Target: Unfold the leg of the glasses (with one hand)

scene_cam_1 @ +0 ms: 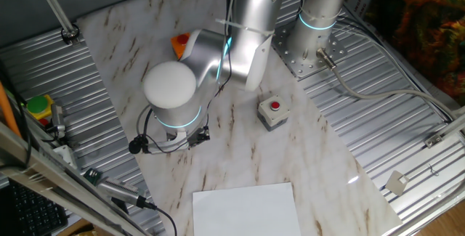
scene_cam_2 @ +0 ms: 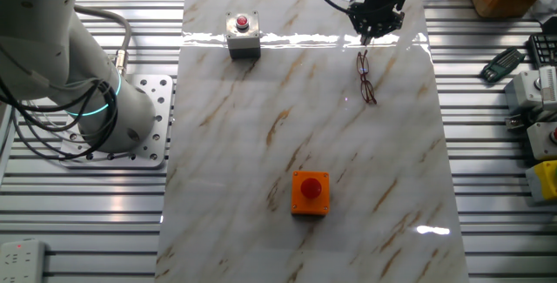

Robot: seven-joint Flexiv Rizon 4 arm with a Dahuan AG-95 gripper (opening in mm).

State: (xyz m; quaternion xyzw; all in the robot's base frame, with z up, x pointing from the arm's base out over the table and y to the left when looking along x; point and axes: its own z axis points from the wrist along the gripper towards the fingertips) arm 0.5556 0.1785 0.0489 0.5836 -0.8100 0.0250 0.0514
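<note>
Marbled white tabletop (scene_cam_2: 287,144) with brown veining, flanked by ribbed metal panels — this is the surface we catalogue.

Item one: small thin-wire spectacles with a dark reddish-brown frame (scene_cam_2: 366,77), lying flat toward 1 o'clock of the tabletop in the other fixed view, long axis running roughly 12 to 6. In the one fixed view they are hidden under the arm. We cannot tell how far either leg is folded; the wire is too fine.

Item two: black two-finger gripper (scene_cam_2: 376,27) on the silver arm, poised at the 12 o'clock end of the spectacles, its tips very near or touching the frame. The fingers are pinched shut; whether on the wire or not we cannot tell.

Item three: grey box with a red button (scene_cam_2: 243,34), at 11 o'clock, well apart from the spectacles.

Item four: orange box with a red button (scene_cam_2: 310,192), near 6 o'clock, also well apart.

Item five: white sheet of paper (scene_cam_1: 247,208), at the table edge beyond the gripper.

Risks, as we judge them — with one gripper and nothing bracing the frame, a push on a leg may slide or spin the whole pair across the smooth marble instead of opening the hinge. Too firm a squeeze could bend the thin wire. A tip landing on a lens may tip the frame up.
</note>
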